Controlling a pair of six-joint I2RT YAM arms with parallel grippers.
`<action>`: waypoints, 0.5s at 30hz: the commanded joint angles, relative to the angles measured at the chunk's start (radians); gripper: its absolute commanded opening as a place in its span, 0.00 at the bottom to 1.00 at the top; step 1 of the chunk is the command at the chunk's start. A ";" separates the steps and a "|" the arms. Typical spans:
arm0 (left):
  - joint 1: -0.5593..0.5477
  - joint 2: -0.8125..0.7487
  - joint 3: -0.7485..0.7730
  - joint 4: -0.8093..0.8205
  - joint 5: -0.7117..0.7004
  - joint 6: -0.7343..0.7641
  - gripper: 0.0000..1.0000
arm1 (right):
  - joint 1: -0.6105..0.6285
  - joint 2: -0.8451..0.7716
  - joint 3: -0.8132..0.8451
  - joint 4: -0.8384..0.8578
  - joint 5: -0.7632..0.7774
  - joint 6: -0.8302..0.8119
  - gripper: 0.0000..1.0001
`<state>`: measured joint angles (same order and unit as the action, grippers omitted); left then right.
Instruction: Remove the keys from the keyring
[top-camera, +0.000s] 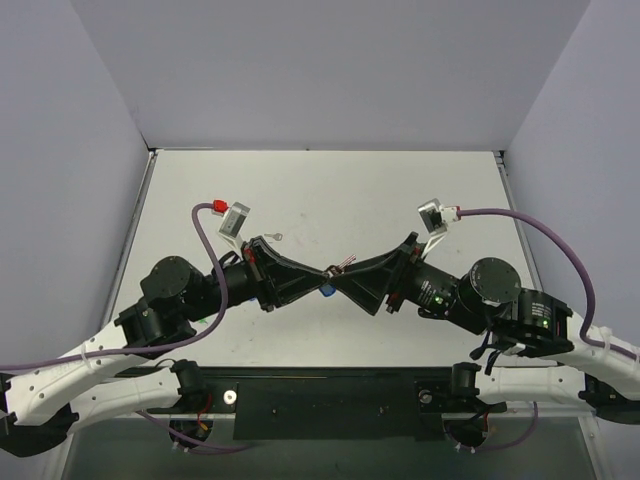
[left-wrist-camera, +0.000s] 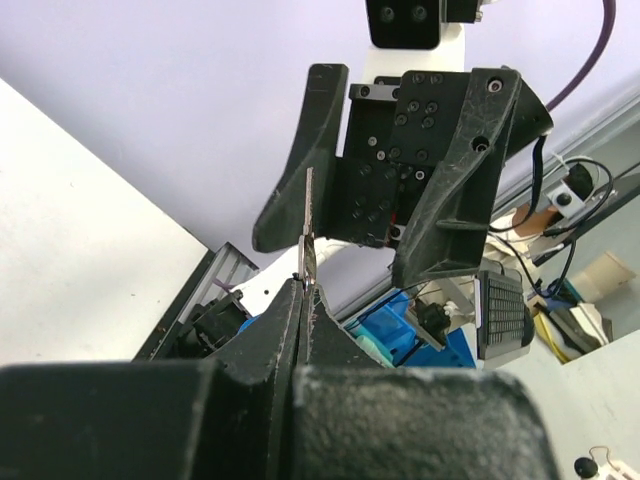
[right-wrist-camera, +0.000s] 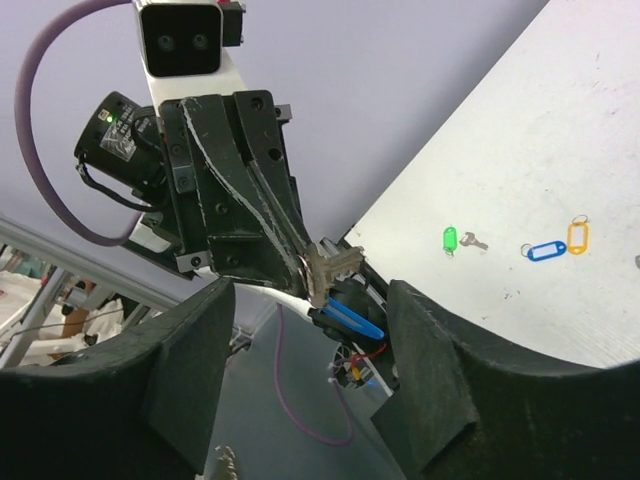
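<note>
My left gripper (top-camera: 318, 275) is shut on the keyring (right-wrist-camera: 322, 272) in mid-air over the table's middle. A silvery key (right-wrist-camera: 338, 262) sticks out of its tips, and a blue tag (right-wrist-camera: 352, 318) hangs below. In the left wrist view the key (left-wrist-camera: 308, 215) stands edge-on above the closed left gripper (left-wrist-camera: 303, 290). My right gripper (right-wrist-camera: 315, 370) is open, its fingers (right-wrist-camera: 190, 380) spread on either side of the bunch without touching it. It faces the left one tip to tip (top-camera: 345, 278). Loose on the table lie a green tag (right-wrist-camera: 450, 238) with a small key (right-wrist-camera: 473, 240), a blue tag (right-wrist-camera: 545, 250) and a yellow tag (right-wrist-camera: 577, 237).
The white table (top-camera: 330, 190) is walled by grey panels at the back and sides. A small metal key (top-camera: 277, 238) lies near the left wrist camera. Purple cables (top-camera: 205, 250) loop off both wrists. The black base rail (top-camera: 330, 395) runs along the near edge.
</note>
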<state>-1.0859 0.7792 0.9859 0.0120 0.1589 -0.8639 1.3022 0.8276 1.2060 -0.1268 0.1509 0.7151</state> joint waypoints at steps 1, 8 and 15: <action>-0.003 0.006 -0.012 0.126 -0.041 -0.050 0.00 | -0.003 0.013 0.006 0.095 0.010 0.015 0.54; -0.003 0.008 -0.012 0.138 -0.032 -0.058 0.00 | -0.004 0.024 -0.002 0.104 0.012 0.017 0.29; -0.003 0.008 -0.016 0.158 -0.001 -0.064 0.00 | -0.003 0.044 0.003 0.105 0.012 0.011 0.21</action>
<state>-1.0859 0.7940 0.9638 0.0975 0.1360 -0.9173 1.3022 0.8562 1.2060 -0.0845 0.1509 0.7330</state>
